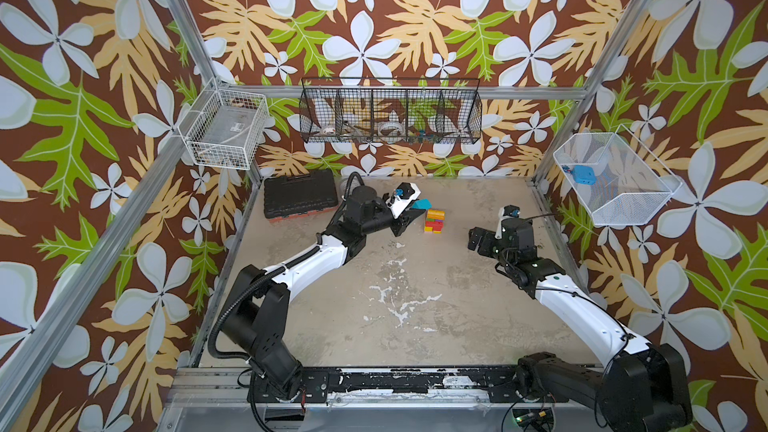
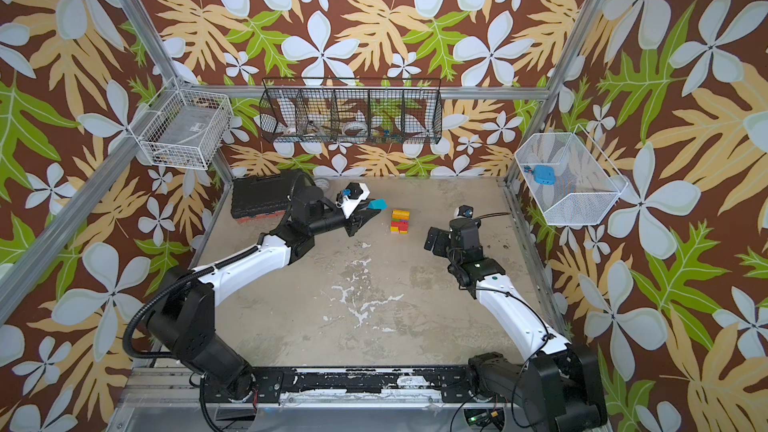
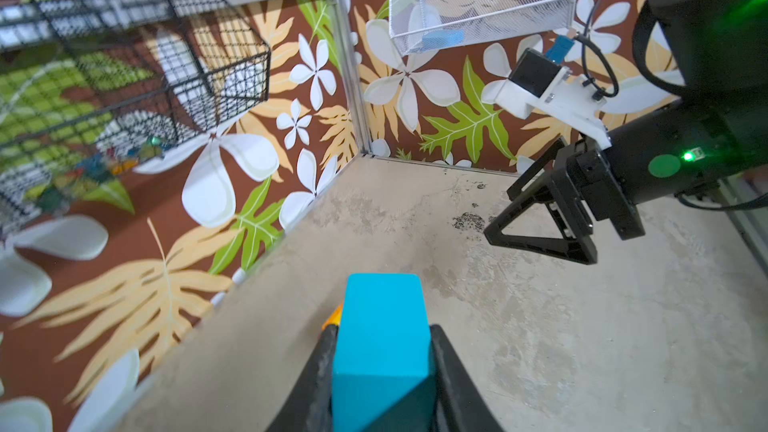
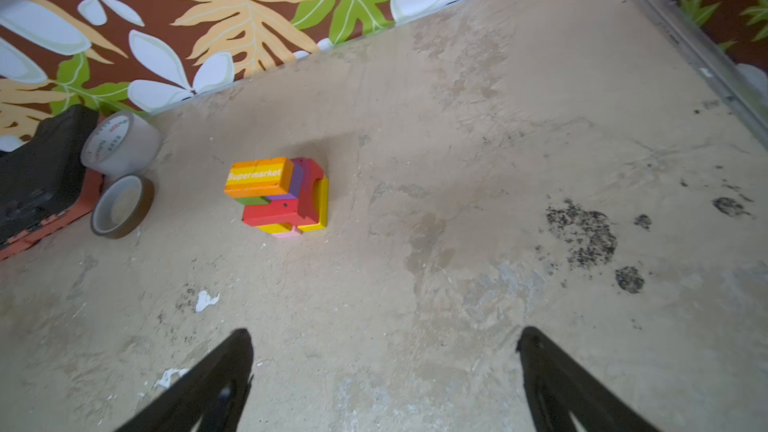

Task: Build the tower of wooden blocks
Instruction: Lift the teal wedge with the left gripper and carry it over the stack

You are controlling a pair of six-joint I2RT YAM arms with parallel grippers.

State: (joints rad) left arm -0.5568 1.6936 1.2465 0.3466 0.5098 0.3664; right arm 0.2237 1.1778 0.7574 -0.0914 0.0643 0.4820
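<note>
The tower (image 1: 434, 221) (image 2: 400, 221) stands on the tabletop (image 1: 415, 292) near the middle of the frame in both top views. Red, yellow, green, purple and pink pieces are stacked under an orange-and-yellow striped block (image 4: 255, 176) that has "Supermarket" on it in white letters.

Just left of the tower and a little higher in the frame, the left fingers (image 3: 451, 371) are pinched narrow on a teal block (image 3: 380, 351). A gap shows between that block and the stack in a top view.

To the right of the tower and apart from it, the right fingers (image 4: 220, 376) are spread wide, with only bare tabletop between them.

A black toolbox (image 1: 299, 197) sits at the upper left of the tabletop. Beside it are two tape rolls: a clear roll (image 4: 120, 145) with red print I can't make out, and a brown roll (image 4: 122, 206) lying flat.
</note>
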